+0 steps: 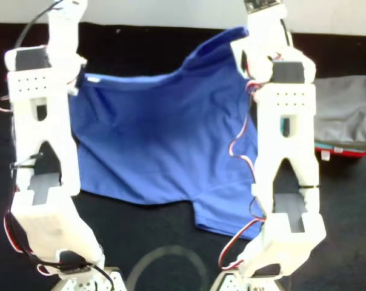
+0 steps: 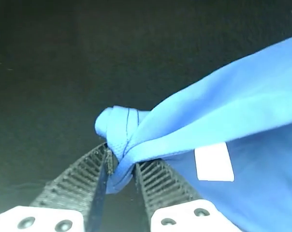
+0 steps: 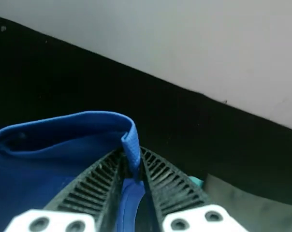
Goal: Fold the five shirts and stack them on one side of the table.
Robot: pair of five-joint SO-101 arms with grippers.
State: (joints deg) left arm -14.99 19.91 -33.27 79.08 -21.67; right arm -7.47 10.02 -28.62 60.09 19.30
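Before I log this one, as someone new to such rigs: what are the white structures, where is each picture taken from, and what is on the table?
The white structures are two small robot arms, seen from above in the high view: the left arm and the right arm. The other two pictures come from cameras on their wrists, looking along the grippers. A blue shirt is spread on the black table, with a folded pile, grey on top, beside it. The left gripper and the right gripper each pinch an edge of the blue shirt.
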